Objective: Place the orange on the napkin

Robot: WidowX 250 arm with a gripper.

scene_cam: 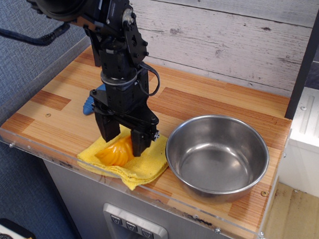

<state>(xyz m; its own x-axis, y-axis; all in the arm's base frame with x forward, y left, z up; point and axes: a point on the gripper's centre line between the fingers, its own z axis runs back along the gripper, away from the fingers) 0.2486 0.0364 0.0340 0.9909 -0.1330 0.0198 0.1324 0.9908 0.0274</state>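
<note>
Orange [116, 152] resting ribbed-back-up on the yellow napkin [143, 164] near the front edge of the bench [211, 104], directly below and between the parted jaws of the gripper [123, 143], apparently released, leaving a straight lift clear.

Glossy plastic orange [116, 152], fuzzy cloth napkin [143, 164], shiny steel bowl [217, 155].

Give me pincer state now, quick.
Pincer: open, fingers either side of the orange, which sits on the napkin; no grip.
</note>
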